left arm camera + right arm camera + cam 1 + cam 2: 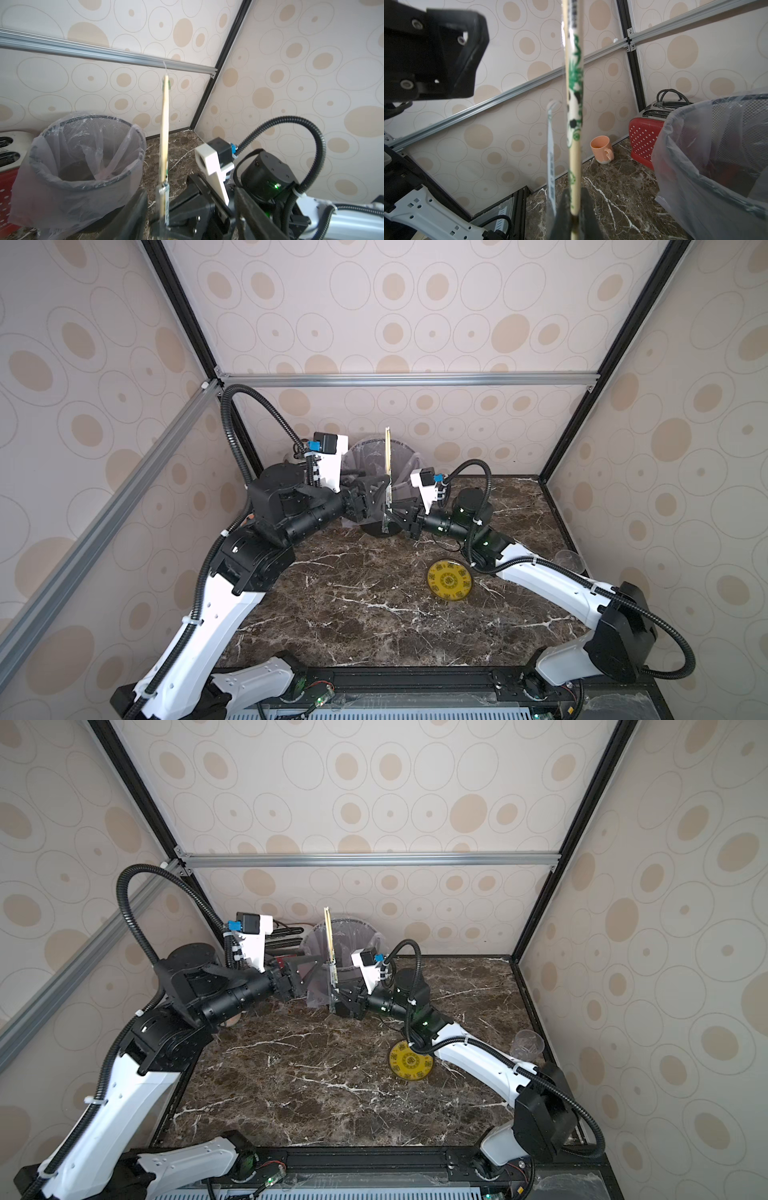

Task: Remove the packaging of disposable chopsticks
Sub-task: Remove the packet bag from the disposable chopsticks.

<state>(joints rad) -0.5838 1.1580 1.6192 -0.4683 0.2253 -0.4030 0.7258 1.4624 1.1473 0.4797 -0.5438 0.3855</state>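
Right wrist view: right hand (574,220) clamped chopsticks (574,162) at base; left hand (309,972) gaped empty. Sleeve (576,68) looked light, slick, flimsy; loose top seemed graspable.

We count two arms (216,605) (544,578), one chopstick pair (387,456), one sleeve (576,72), one bin (52,197), plate (449,581), mug (601,148), toaster (643,139), clear cup (527,1044).

left claw (311,974) parted, right claw (574,209) clamped
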